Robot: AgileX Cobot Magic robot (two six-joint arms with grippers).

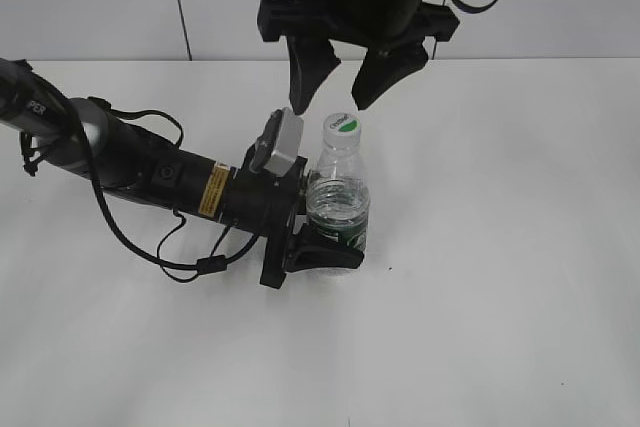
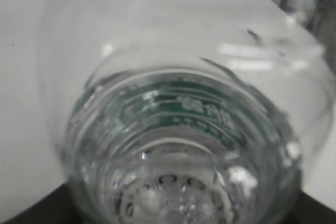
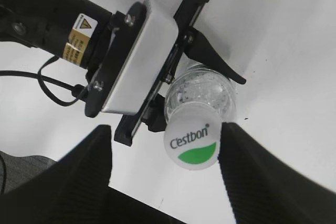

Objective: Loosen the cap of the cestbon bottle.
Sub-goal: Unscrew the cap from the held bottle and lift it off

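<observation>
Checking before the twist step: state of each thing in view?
cestbon bottle: upright on the table, partly filled with water, gripped at the label band.
cap: on the neck, untouched.
left gripper: shut on the bottle's lower body from the side.
right gripper: open, above the cap, fingers astride it in the right wrist view, not touching.

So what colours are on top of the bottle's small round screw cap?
White plastic cap with dark Cestbon lettering and a green crescent, clearest in the right wrist view.
</observation>
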